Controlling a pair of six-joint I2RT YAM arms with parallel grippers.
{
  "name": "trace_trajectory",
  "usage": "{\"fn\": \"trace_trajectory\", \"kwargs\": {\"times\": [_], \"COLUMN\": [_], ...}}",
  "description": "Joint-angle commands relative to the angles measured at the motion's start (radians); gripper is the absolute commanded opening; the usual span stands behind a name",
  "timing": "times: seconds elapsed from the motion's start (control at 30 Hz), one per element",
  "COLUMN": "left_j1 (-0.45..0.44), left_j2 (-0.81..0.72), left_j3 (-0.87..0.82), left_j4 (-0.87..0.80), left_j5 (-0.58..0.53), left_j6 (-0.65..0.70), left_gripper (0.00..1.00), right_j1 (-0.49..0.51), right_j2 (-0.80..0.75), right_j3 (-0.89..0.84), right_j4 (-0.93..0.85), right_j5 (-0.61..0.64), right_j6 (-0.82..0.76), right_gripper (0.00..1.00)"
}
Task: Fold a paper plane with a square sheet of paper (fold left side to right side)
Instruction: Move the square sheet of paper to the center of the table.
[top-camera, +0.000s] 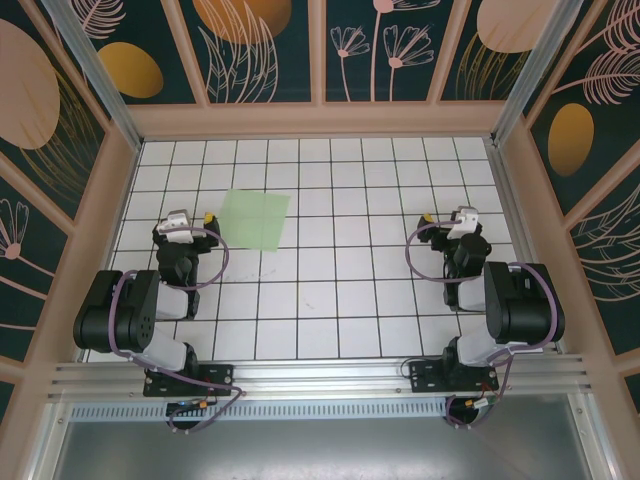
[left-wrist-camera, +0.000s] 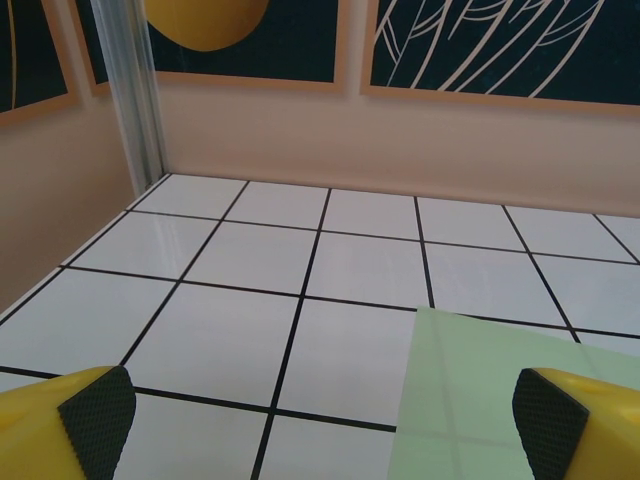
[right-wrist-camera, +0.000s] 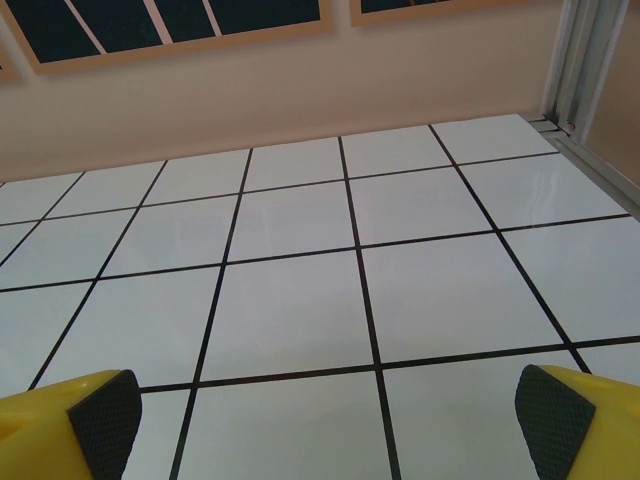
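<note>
Starting at your near edge, both arms sit low over the white grid table (top-camera: 330, 290). Your left gripper (left-wrist-camera: 318, 412) and right gripper (right-wrist-camera: 330, 412) are spread wide, holding nothing. Farther back, the square sheet of paper (top-camera: 255, 219) lies flat, just right of the left gripper.

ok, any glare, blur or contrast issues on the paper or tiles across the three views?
Top external: even, diffuse light and sharp throughout, but the square sheet of paper is low-contrast against the white tiles. Left wrist: the glossy tiles mirror the corner post, with a faint sheen on the paper. Right wrist: a bright glare patch on the far right tiles, grid lines otherwise crisp.
</note>
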Motion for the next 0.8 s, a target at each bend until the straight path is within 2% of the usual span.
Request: {"fn": "trace_trajectory", "kwargs": {"times": [0.0, 0.17, 0.3, 0.37, 0.43, 0.5, 0.57, 0.6, 0.77], "left_j1": [0.006, 0.006, 0.006, 0.006, 0.006, 0.006, 0.006, 0.006, 0.005], "left_j2": [0.008, 0.005, -0.014, -0.060, -0.147, -0.289, -0.448, -0.478, -0.472], "left_j3": [0.017, 0.011, -0.105, -0.180, -0.221, -0.202, -0.080, -0.022, 0.192], "left_j4": [0.029, 0.039, 0.245, 0.347, 0.348, 0.153, -0.259, -0.396, -0.695], "left_j5": [-0.016, -0.024, -0.121, -0.158, -0.182, -0.189, -0.191, -0.176, -0.045], "left_j6": [-0.004, -0.010, -0.042, -0.052, -0.059, -0.082, -0.174, -0.202, -0.317], "left_gripper": [0.99, 0.99, 0.99, 0.99, 0.99, 0.99, 0.99, 0.99, 0.99], "right_j1": [-0.006, -0.006, -0.003, 0.009, 0.008, 0.009, 0.017, 0.024, 0.068], "right_j2": [0.010, 0.010, 0.006, -0.050, -0.115, -0.153, -0.193, -0.212, -0.330], "right_j3": [0.013, 0.013, 0.015, 0.067, 0.154, 0.204, 0.224, 0.231, 0.249], "right_j4": [0.022, 0.022, 0.023, -0.114, -0.341, -0.470, -0.532, -0.560, -0.694], "right_j5": [0.001, 0.001, 0.011, 0.064, 0.074, 0.067, 0.028, 0.032, 0.022], "right_j6": [0.004, 0.006, 0.005, 0.012, 0.045, 0.093, 0.123, 0.137, 0.226], "right_gripper": [0.99, 0.99, 0.99, 0.99, 0.99, 0.99, 0.99, 0.99, 0.99]}}
